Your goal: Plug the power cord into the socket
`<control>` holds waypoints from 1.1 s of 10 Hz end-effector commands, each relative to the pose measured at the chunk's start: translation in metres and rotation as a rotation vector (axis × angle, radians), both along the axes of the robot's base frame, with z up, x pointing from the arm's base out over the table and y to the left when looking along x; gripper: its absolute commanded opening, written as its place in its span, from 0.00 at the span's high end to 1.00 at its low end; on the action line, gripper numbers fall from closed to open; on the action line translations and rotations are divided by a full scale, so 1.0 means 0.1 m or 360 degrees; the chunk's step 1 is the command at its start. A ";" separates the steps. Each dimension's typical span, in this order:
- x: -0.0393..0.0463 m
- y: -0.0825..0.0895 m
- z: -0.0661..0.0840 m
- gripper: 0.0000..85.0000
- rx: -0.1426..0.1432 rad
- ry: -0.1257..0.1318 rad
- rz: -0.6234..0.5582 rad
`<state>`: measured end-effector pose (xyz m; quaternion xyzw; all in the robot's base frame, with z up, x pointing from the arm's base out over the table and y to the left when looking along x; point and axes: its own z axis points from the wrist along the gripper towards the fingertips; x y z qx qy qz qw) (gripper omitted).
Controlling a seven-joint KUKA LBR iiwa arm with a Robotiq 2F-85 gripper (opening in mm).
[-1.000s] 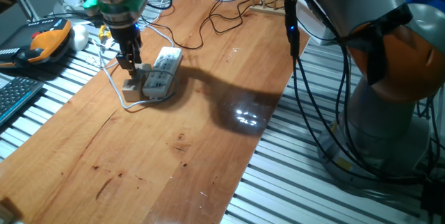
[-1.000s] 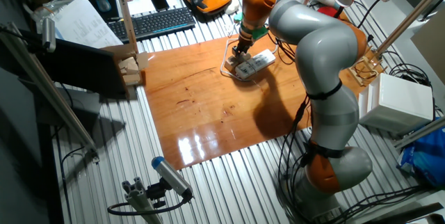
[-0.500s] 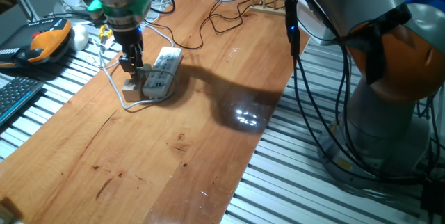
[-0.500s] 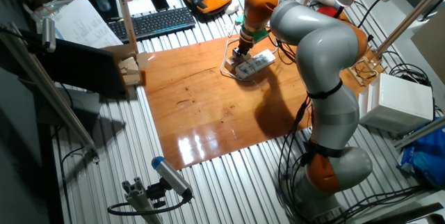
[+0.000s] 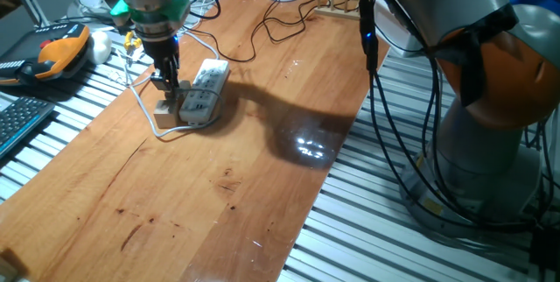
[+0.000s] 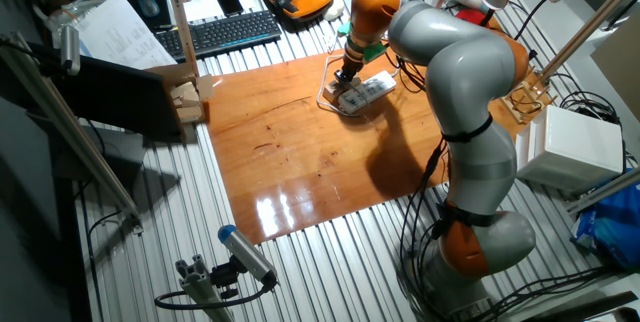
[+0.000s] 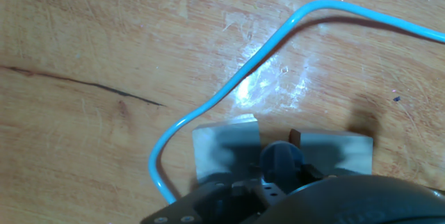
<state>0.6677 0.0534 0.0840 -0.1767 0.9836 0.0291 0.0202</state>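
Partly hidden: plug (image 7: 280,160) beneath tool (image 5: 166,83).

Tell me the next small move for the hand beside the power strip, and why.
Probably a short, straight push down. The hand stands upright over the wooden block beside the long white plastic power strip, close above it. In the hand view a dark rounded part, likely the plug, sits between two pale square pieces; whether it is seated cannot be told.

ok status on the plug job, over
Tool low beside the near end of the power strip. Grip state unclear. Plug itself not visible; white cable loops beside it.
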 end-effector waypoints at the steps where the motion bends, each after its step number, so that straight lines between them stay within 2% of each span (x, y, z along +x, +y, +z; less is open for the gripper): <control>1: -0.001 0.00 0.00 0.60 -0.0002 -0.0002 0.0000; 9: -0.002 0.01 -0.03 0.60 -0.0003 -0.0025 0.0013; 10: -0.001 0.01 -0.02 0.80 -0.0005 -0.0025 0.0016; 11: 0.000 0.02 -0.02 0.80 -0.0013 -0.0026 0.0028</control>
